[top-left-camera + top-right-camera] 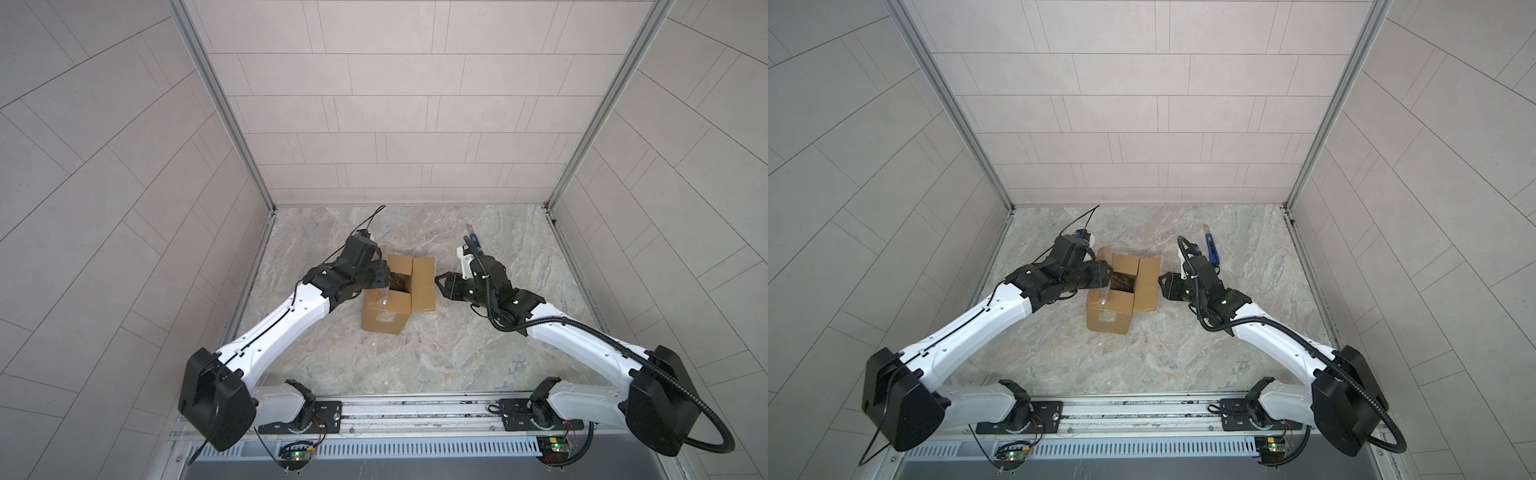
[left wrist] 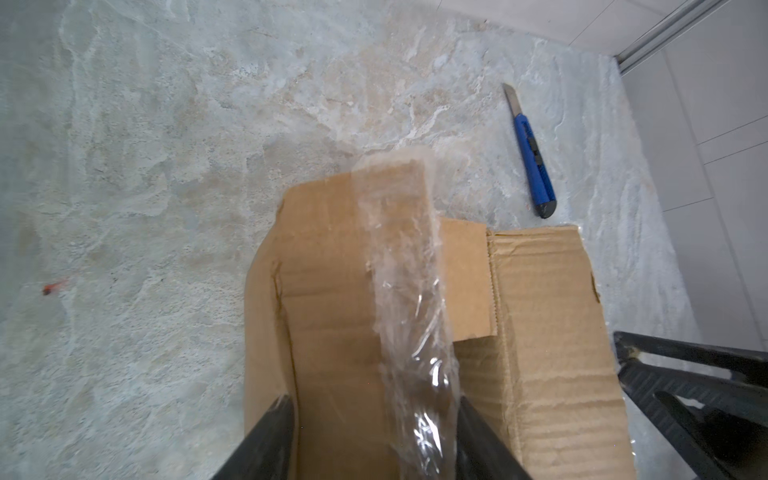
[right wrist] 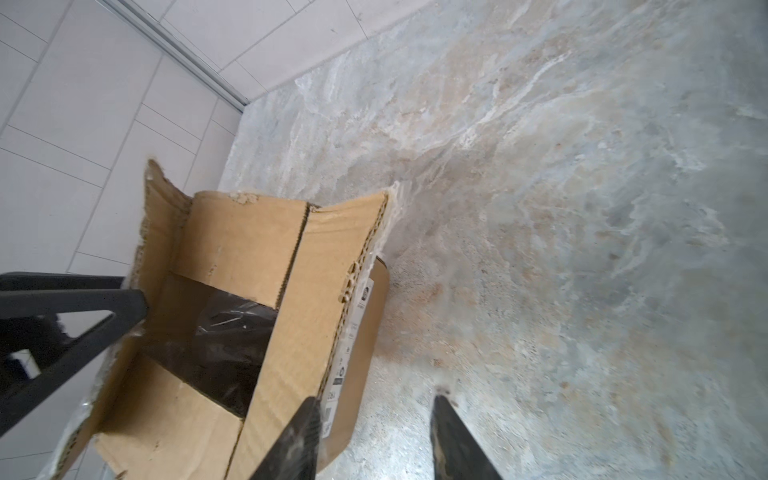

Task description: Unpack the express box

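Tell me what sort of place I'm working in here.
Likely a robot test cell, not a real room: tile-pattern wall panels joined by aluminium corner posts, a marble-look tabletop, and a metal mounting rail along the front edge.

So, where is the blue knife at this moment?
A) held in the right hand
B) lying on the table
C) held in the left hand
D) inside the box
B: the blue knife lies flat on the table, apart from the express box, and nothing grips it.
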Controlling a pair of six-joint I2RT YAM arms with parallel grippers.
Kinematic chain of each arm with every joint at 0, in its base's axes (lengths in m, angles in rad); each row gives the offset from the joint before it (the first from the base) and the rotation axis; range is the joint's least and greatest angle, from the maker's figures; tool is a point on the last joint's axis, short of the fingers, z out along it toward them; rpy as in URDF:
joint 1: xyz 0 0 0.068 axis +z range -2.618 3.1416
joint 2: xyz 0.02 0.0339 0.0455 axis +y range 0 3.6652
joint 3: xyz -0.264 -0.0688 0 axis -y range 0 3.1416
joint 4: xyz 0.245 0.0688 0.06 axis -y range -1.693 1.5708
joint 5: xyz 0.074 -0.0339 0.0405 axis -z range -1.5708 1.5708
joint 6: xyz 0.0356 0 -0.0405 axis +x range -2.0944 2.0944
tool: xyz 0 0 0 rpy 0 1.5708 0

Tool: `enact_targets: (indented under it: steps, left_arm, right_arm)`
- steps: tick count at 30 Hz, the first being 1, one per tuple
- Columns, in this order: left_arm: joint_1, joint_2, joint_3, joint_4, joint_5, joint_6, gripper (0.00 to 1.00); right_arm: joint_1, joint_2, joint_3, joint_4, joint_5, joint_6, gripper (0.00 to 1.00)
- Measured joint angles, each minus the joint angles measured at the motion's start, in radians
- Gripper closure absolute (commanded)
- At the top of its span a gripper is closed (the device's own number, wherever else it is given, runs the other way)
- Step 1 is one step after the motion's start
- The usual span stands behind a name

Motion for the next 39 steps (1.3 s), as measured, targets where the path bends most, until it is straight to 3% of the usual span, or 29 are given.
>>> enact_targets:
  steps: [5, 10, 15, 18, 29, 39]
  left_arm:
    - [0.014, -0.013, -0.024, 0.119, 0.080, -0.023, 0.65]
    - [0.005, -0.013, -0.025, 0.188, 0.139, -0.040, 0.61]
    - [0.004, -0.013, -0.020, 0.167, 0.116, -0.032, 0.23]
    - [-0.004, -0.011, 0.022, 0.067, 0.053, -0.018, 0.12]
    - [-0.180, 0.150, 0.304, -0.273, -0.361, 0.069, 0.11]
    - [-0.243, 0.322, 0.400, -0.458, -0.587, 0.090, 0.18]
  right_arm:
    - [-0.001, -0.009, 0.002, 0.063, -0.048, 0.046, 0.53]
    - [0.012, -0.010, 0.061, 0.006, -0.054, 0.057, 0.53]
    - [0.050, -0.011, 0.186, -0.134, 0.028, 0.021, 0.53]
    - [0.074, -0.012, 0.236, -0.192, 0.078, -0.005, 0.53]
    - [0.108, -0.014, 0.264, -0.285, 0.158, -0.048, 0.52]
    - [0.109, -0.070, 0.262, -0.304, 0.183, -0.064, 0.52]
